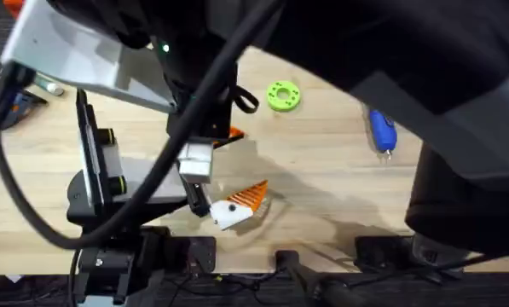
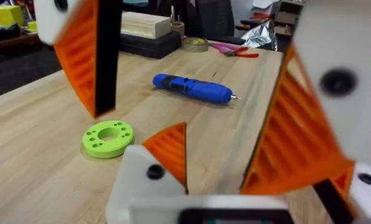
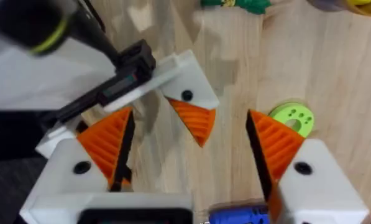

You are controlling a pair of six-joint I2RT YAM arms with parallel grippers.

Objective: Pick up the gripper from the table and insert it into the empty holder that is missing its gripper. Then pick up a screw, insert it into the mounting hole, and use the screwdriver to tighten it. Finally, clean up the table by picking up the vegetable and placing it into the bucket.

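I am working over a pale wooden plank surface [image 1: 322, 188], and I take the bright lime-green round plastic disc with holes [image 1: 282, 95] as my landmark. Nearer the arm bases than the disc is a white angular plastic finger of my left end effector with a small dark screw spot; an orange ribbed pad sits against it, pointing roughly toward the disc. My left end effector [image 2: 176, 140] is spread wide and holds nothing, its white fingers with orange ribbed pads [image 2: 79, 56] standing apart, that finger being one of them. My right end effector [image 3: 188, 118] is likewise wide open and empty, bracketing the same finger, with the disc just beyond one pad. The slim blue pen-shaped screwdriver with a thin metal tip [image 1: 382, 132] lies flat, right of the disc and well apart from it. A black arm stand [image 1: 96, 183] rises left of the disc. The dark-green toy vegetable [image 3: 235, 4] and the yellow-rimmed pot [image 3: 350, 5] lie apart from the disc.
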